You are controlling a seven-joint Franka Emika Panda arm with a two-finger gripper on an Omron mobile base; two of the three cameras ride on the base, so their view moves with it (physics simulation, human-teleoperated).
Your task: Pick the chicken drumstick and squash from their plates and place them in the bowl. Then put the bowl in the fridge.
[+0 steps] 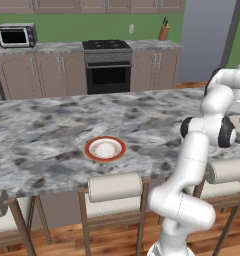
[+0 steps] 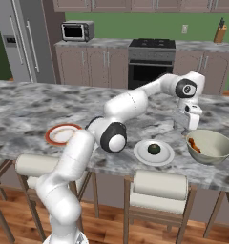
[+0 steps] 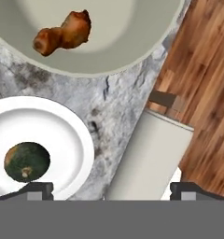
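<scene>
The brown chicken drumstick (image 3: 62,35) lies inside the cream bowl (image 3: 132,42), against its left wall (image 2: 193,144). The bowl (image 2: 212,147) stands on the marble counter's right end. To its left sits a plain white plate (image 2: 140,155) carrying the dark green squash (image 2: 154,149), which also shows low on the left in the hand view (image 3: 26,161). My gripper (image 2: 191,125) hovers over the counter between that plate and the bowl, open, with nothing between its fingers (image 3: 37,189). The red-rimmed plate (image 2: 63,134) lies bare farther left (image 1: 105,149). The grey fridge (image 2: 21,38) stands at the far left, doors shut.
Padded stools (image 2: 159,186) line the counter's near edge, one stool back (image 3: 151,154) in front of the white plate. Beyond the island are a black oven (image 2: 150,66), a toaster oven (image 2: 77,31) and a knife block (image 2: 220,33). Wood floor (image 3: 202,93) lies past the counter edge.
</scene>
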